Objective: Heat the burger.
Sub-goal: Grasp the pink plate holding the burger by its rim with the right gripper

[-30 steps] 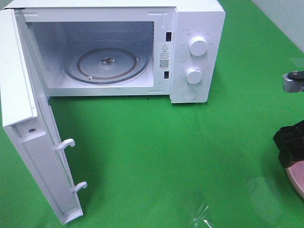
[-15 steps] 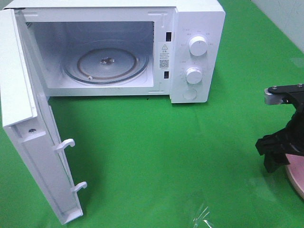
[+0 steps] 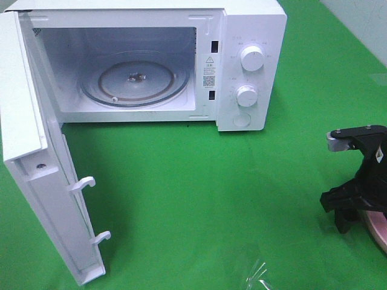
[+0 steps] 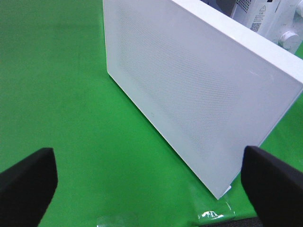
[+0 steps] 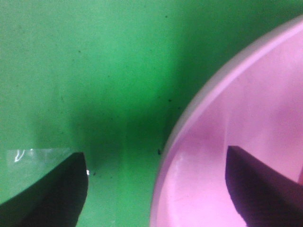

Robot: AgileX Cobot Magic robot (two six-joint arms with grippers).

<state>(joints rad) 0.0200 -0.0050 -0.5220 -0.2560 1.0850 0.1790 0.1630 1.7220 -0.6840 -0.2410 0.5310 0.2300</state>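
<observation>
The burger is out of view in every frame. A round pink plate (image 3: 378, 227) pokes in at the right edge of the green cloth, and its rim fills the right wrist view (image 5: 246, 109). My right gripper (image 3: 355, 219) hangs low over the plate's left rim. In its wrist view the right gripper (image 5: 156, 158) is open, astride the rim: one finger over the cloth, the other over the plate's inside. My left gripper (image 4: 147, 156) is open and empty, facing the outer face of the microwave door (image 4: 189, 85). It does not show in the high view.
A white microwave (image 3: 248, 36) stands at the back, its door (image 3: 36, 151) swung wide toward the front left. The glass turntable (image 3: 136, 81) inside is bare. A scrap of clear plastic (image 3: 257, 275) lies by the front edge.
My right arm has come further in from the right edge and sunk toward the plate's left rim, its jaws narrowing slightly. The left gripper and the microwave have not moved.
</observation>
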